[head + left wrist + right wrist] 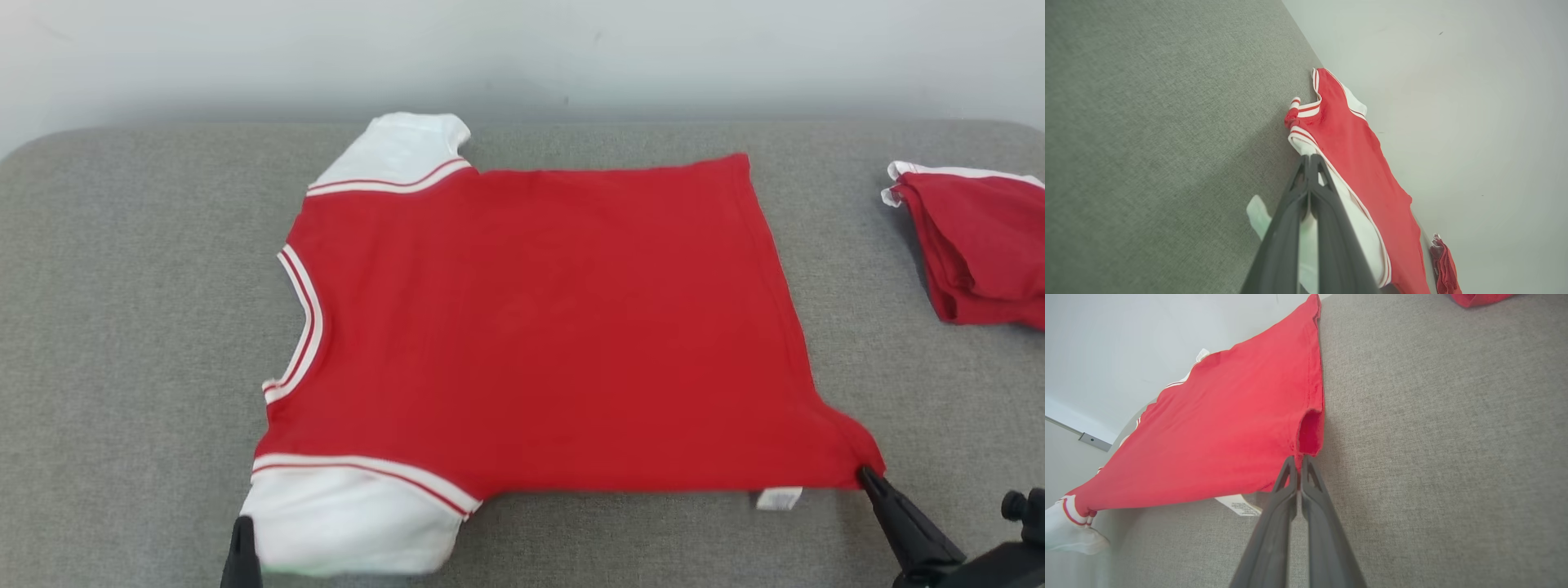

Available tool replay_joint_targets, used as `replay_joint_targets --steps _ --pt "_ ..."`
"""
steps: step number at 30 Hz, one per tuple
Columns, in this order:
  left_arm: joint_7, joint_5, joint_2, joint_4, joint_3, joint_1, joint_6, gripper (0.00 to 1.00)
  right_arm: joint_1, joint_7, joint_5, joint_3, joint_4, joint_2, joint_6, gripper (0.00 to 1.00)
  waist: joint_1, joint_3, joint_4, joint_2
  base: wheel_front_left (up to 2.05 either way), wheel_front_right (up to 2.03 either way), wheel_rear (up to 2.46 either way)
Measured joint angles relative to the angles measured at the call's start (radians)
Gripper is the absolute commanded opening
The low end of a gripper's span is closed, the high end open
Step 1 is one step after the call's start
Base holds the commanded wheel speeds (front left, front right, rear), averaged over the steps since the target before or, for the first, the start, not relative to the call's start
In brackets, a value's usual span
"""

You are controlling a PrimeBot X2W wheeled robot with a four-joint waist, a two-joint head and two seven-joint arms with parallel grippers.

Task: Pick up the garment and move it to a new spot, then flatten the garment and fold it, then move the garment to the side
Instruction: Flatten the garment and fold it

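Note:
A red T-shirt [539,327] with white sleeves and striped trim lies spread flat on the grey table, collar to the left, hem to the right. My left gripper [242,527] is shut on the near white sleeve [1355,228] at the lower left. The fingers [1310,163] close together over that sleeve's fabric. My right gripper [864,474] is shut on the shirt's near hem corner [1310,435], which is pulled into a point. A white care label [778,497] pokes out from under the near edge.
A second red garment [984,245], folded, lies at the table's right edge, also seen as a red garment [1443,265] far off. The grey cloth tabletop [122,327] has free room to the left and front. A pale wall stands behind.

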Motion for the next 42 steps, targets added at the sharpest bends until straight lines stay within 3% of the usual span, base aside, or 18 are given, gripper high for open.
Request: replay_joint_targets --steps 8,14,19,25,42 --pt "0.002 0.009 -0.007 -0.027 -0.014 0.107 0.015 0.0 0.126 0.083 -0.047 -0.088 -0.049 0.032 0.0 0.0 0.0001 -0.011 0.002 0.0001 0.0 0.0 0.0" --pt "0.008 0.023 -0.007 -0.026 -0.029 0.096 0.016 0.0 0.151 0.146 -0.088 -0.138 -0.071 0.087 0.0 0.0 0.0002 -0.01 0.002 0.0002 0.0 0.0 0.0" --pt "0.025 -0.008 -0.025 -0.018 -0.014 -0.001 -0.007 0.0 0.14 0.191 -0.098 -0.182 -0.084 0.123 0.0 0.0 0.0003 -0.019 0.003 0.0002 0.0 0.0 0.0" --pt "0.056 0.004 0.016 0.048 0.005 -0.138 -0.014 0.0 0.07 0.261 -0.113 -0.193 -0.087 0.143 0.0 0.0 0.0003 -0.023 -0.01 0.0002 0.0 0.0 0.0" --pt "0.223 -0.008 0.051 0.452 -0.04 -0.586 -0.053 0.0 -0.289 0.392 -0.097 -0.19 0.125 0.202 0.0 0.0 0.0004 0.022 -0.033 0.0003 0.0 0.0 0.0"
